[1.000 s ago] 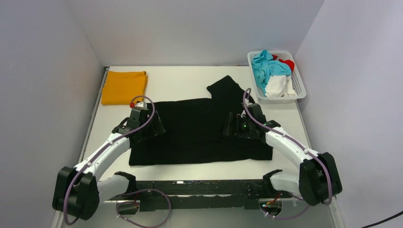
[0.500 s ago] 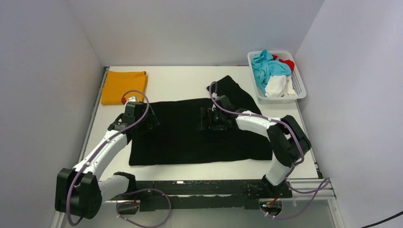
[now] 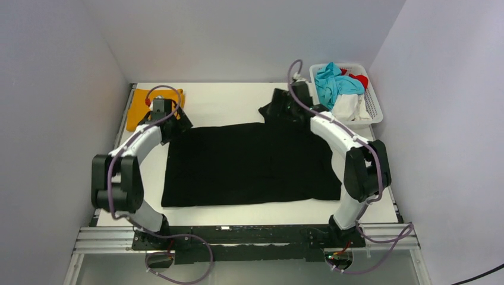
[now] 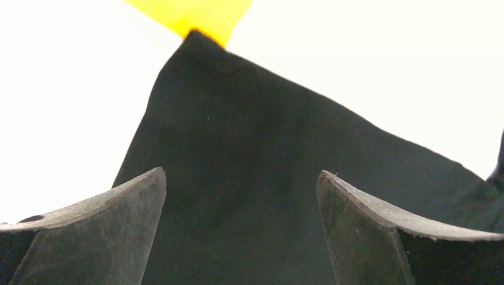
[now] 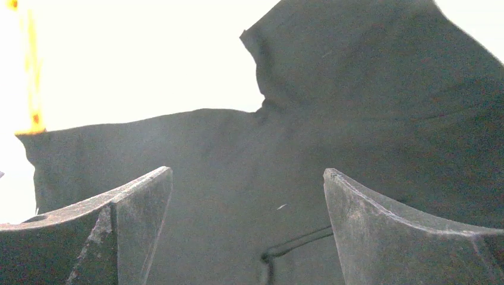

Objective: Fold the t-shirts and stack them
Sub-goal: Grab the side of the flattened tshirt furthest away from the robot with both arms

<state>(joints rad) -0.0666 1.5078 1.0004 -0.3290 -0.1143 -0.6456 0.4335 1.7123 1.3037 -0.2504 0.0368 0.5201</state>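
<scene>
**White table, one shirt flat: two spread claws at its far edge**

The white table (image 3: 238, 98) sits in a pale-walled booth. At its far left corner lies the folded orange-yellow t-shirt (image 3: 138, 110).

Just beside it, the left gripper (image 4: 241, 178) hangs over the far left corner of the black t-shirt (image 3: 249, 166). Its fingers are spread wide and hold nothing. In the left wrist view that black corner runs right up to the orange-yellow cloth. I cannot tell whether the two overlap. A grab placed too far out could pinch both fabrics, or drag the folded shirt askew as the black one is lifted.

The black t-shirt is spread flat across the middle of the table, with one sleeve angled off at its far right.

The right gripper (image 5: 246, 172) is over that sleeve and shoulder. It is also spread wide and empty. If it closes on the loose sleeve rather than the body's edge, the sleeve alone may lift and the fold would come out crooked. If it catches only the top layer, the shirt could open instead of doubling over. If the two arms lift unevenly, the cloth would likely twist and wrinkle.

At the far right, the white lattice basket (image 3: 375, 113) holds more clothes close to the right arm. A wide swing could snag it.
</scene>
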